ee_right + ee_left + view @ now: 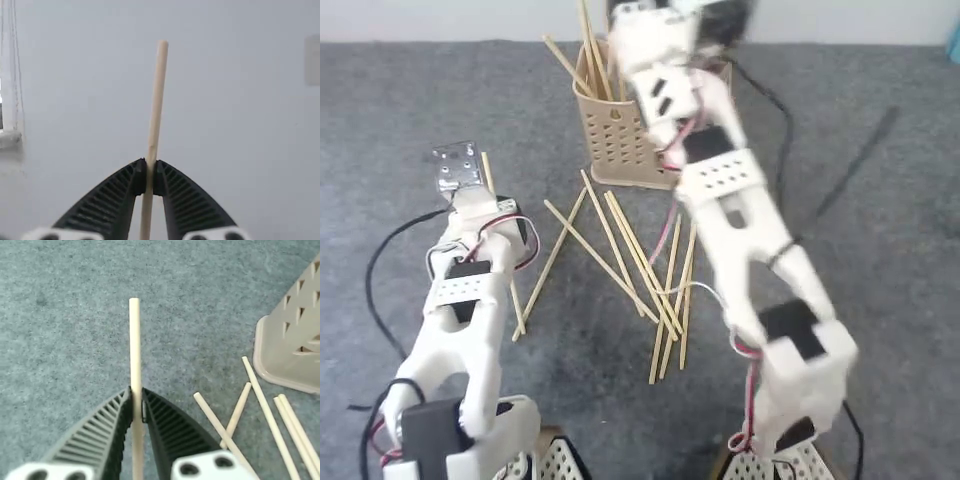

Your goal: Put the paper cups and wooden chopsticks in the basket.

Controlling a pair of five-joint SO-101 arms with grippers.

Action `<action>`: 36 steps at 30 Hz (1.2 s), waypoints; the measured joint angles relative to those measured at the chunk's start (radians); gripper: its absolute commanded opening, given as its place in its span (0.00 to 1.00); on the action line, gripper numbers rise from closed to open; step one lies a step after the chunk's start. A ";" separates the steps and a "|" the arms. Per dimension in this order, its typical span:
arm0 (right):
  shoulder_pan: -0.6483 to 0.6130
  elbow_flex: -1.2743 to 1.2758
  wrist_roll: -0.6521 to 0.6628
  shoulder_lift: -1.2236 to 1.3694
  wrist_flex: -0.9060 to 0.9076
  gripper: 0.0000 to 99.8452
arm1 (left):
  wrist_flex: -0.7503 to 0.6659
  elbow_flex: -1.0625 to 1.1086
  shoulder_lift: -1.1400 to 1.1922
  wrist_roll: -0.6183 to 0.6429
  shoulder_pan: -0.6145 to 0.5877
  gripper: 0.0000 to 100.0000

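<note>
Chopsticks [610, 240] litter grey carpet [880, 280] near basket [620, 145]; left fingers [107, 432] and right fingers [117, 192] each pinch one; white wall [240, 100] behind.

The right hand [150, 172] pinches a wooden chopstick [155, 105] against a pale wall [240, 90].

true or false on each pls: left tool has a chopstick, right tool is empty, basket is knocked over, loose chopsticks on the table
1. The left tool is shut on a chopstick. True.
2. The right tool is open and empty. False: it is shut on a second chopstick.
3. The basket lies knocked over on its side. False: it stands upright.
4. Loose chopsticks lie on the grey surface in front of the basket. True.
</note>
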 measured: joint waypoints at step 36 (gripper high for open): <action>-0.069 0.006 -0.319 -0.589 1.370 0.01 | -0.023 0.018 0.000 0.000 0.002 0.01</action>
